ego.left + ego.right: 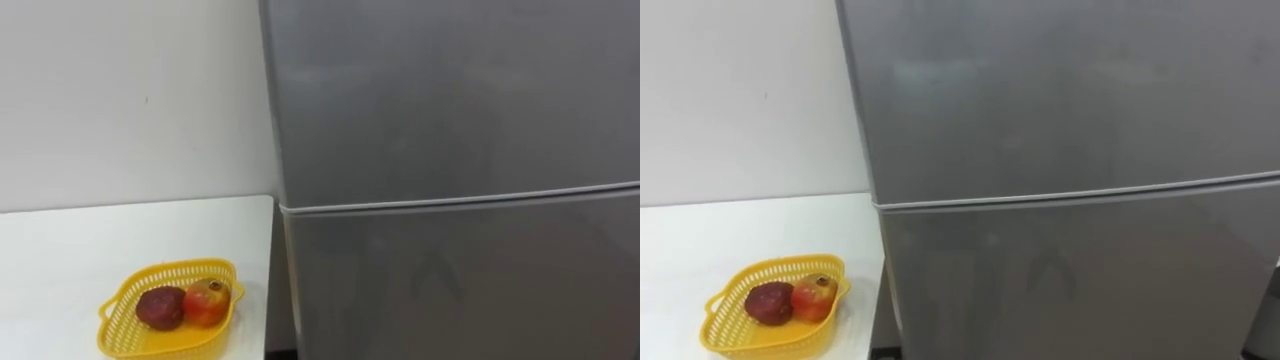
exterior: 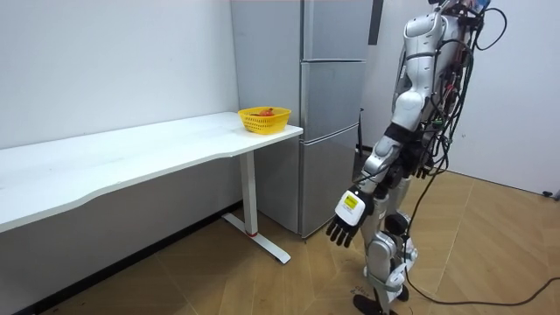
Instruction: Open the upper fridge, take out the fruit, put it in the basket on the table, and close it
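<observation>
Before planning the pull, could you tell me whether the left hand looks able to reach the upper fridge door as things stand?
Probably yes: the left hand hangs open before the lower door, nothing between them, but it would have to rise to the shut upper fridge door.

Looks like a test room set up as a kitchen corner, more lab than home. Plain white walls point(image 2: 105, 61), wood-pattern floor point(image 2: 490, 254). Grey three-door fridge point(image 1: 450, 150), doors closed, stands just beside a long white table point(image 2: 131, 157) on metal legs. Yellow basket point(image 1: 180, 268) holding two fruits point(image 1: 182, 306) sits at the table's end. A tethered robot stands facing the fridge.
</observation>
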Robot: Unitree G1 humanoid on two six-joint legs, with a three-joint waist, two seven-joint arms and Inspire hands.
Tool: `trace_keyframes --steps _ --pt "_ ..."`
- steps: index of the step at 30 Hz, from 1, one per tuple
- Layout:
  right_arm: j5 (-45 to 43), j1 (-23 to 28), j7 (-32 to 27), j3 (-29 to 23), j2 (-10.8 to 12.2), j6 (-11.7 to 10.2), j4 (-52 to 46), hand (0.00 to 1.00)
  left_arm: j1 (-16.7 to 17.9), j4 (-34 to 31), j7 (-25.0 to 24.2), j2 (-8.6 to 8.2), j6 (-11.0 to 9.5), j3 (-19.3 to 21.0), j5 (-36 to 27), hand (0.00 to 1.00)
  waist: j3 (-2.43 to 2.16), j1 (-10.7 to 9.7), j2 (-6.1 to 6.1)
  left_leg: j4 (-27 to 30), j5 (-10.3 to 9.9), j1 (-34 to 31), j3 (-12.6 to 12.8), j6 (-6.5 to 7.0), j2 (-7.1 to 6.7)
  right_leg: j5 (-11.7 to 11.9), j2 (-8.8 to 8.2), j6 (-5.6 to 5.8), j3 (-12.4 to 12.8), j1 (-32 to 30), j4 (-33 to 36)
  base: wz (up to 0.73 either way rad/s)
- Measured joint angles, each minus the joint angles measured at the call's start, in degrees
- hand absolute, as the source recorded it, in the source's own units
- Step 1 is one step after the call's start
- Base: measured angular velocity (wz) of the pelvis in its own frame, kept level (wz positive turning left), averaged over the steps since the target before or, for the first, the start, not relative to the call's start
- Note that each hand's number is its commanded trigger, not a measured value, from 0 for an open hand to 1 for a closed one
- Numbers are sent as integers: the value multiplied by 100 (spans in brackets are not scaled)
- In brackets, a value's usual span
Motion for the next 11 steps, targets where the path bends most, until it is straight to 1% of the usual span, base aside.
trace_keyframes --steps 1,3,6,9,11 --pt "-41 -22 82 41 0 54 82 0 0 0 -16 -1 42 0 0 0 1 0 -3 0 0 0 -13 0 -3 -3 -2 1 -6 4 -2 8" --pt "-204 -42 373 156 1 304 231 0 13 7 -23 -21 199 -1 1 0 3 3 -7 0 0 7 -82 1 -19 -11 -15 10 -41 39 -2 9" --pt "-317 -51 651 277 3 552 224 0 4 1 -41 -36 348 -5 2 0 12 11 -18 0 0 17 -83 1 -33 -24 -33 17 -72 64 -8 6" --pt "-383 -141 823 442 -3 726 224 0 -16 -7 -123 -51 472 -55 56 0 15 12 -18 3 -1 16 -77 1 -50 -43 -60 32 -116 77 -2 6" --pt "-387 -148 949 533 -2 795 222 0 -50 -7 -148 -82 525 -80 76 0 16 9 -15 6 -1 8 -78 1 -60 -61 -81 51 -150 81 -3 9"
